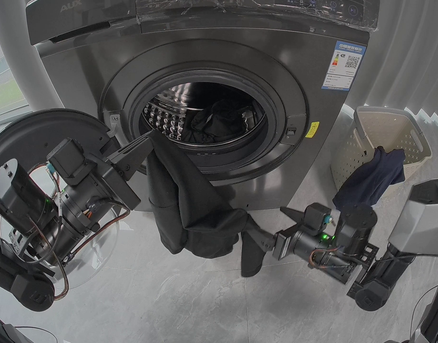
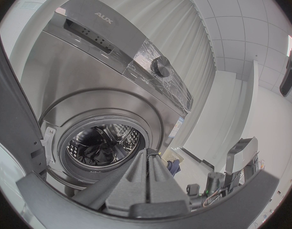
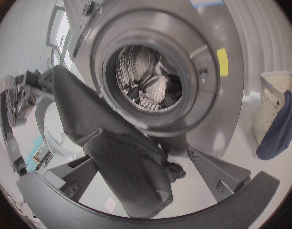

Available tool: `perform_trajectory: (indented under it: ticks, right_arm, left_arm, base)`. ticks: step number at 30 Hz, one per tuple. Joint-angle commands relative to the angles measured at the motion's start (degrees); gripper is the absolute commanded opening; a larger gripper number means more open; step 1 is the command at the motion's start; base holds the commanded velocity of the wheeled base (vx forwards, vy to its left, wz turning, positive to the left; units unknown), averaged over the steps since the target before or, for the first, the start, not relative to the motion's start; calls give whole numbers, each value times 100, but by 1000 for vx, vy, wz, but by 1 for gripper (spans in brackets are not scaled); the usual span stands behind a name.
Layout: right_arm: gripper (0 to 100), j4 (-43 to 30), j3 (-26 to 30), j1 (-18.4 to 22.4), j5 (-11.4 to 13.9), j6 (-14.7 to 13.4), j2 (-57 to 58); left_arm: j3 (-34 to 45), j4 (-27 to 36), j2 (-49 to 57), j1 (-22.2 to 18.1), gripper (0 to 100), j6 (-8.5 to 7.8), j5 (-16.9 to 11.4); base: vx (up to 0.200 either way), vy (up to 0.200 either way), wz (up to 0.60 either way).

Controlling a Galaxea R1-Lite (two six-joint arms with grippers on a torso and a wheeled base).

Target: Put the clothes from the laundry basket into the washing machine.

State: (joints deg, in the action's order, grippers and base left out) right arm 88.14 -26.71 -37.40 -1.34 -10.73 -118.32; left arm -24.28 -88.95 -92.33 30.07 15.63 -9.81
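A dark grey garment (image 1: 190, 206) hangs in front of the washing machine (image 1: 257, 58), just below its open drum (image 1: 204, 115). My left gripper (image 1: 149, 136) is shut on the garment's upper corner at the drum's lower left rim; in the left wrist view its fingers (image 2: 148, 156) are pressed together. My right gripper (image 1: 266, 221) stands open low at the garment's bottom right, and the cloth (image 3: 127, 163) drapes over one finger. Dark clothes (image 1: 219, 120) lie inside the drum. A navy garment (image 1: 371, 179) hangs over the rim of the beige laundry basket (image 1: 395, 125).
The round machine door (image 1: 42, 129) is swung open to the left, behind my left arm. The basket stands on the grey tiled floor (image 1: 180, 301) to the right of the machine, beside a white curtain (image 1: 409, 39).
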Motion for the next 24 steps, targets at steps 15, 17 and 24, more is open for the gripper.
perform_trajectory:
  ticks: [15,17,24]
  right_arm:
    - [100,10,-106,-760,11,-70,-1000]
    - [100,10,-352,-848,20,-70,-1053]
    - [100,10,-1381,-953,46,-8,-1369]
  left_arm:
    - [3,-17,49,104,0,2,6]
    - [20,-25,49,148,0,-7,15]
    - [20,-25,84,227,0,-7,15]
  base:
    - [0,0,0]
    - [0,0,0]
    - [0,0,0]
